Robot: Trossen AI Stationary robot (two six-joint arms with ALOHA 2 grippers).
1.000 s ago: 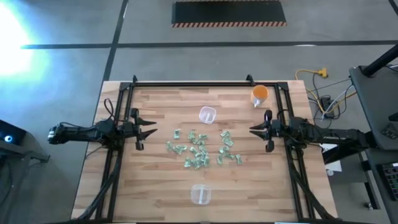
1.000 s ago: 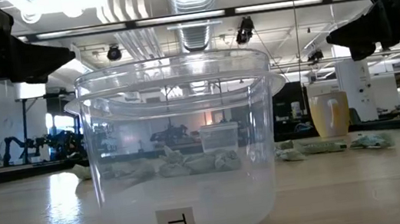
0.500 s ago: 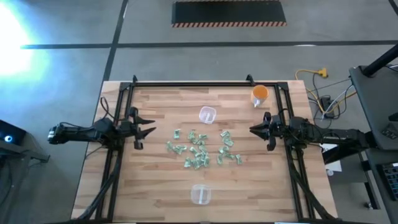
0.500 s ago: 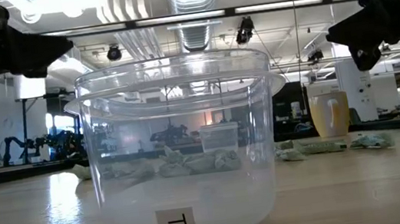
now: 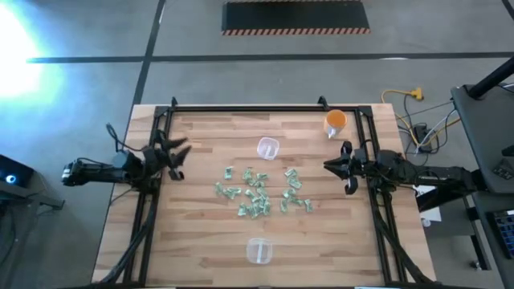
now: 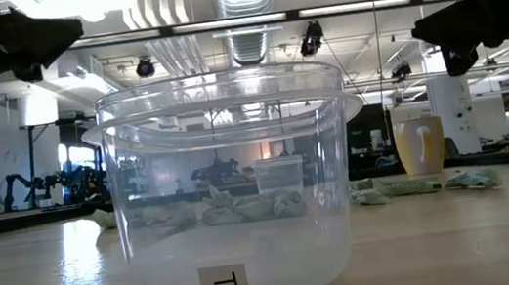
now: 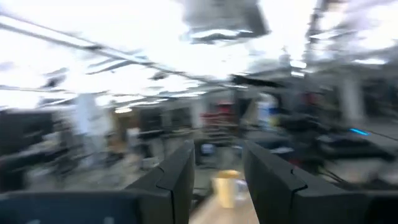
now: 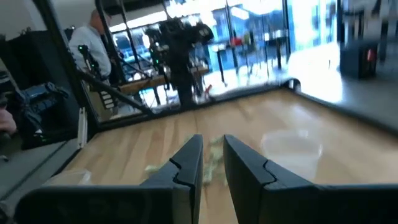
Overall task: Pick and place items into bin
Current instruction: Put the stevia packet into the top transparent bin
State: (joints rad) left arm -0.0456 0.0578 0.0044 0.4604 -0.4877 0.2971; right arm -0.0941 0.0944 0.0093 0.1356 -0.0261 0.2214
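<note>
Wooden bench (image 5: 201,241) is scattered with small green wrapped items. Left gripper (image 5: 172,152) just pulled back and swung up toward its edge, fingers apart, holding nothing. Right gripper (image 5: 336,166) barely moved, fingers close together, empty. So no pick started; the items (image 5: 261,195) lie scattered between them. Both clear bins (image 5: 259,250) (image 5: 267,148) look empty, orange cup (image 5: 335,122) too far to tell.
</note>
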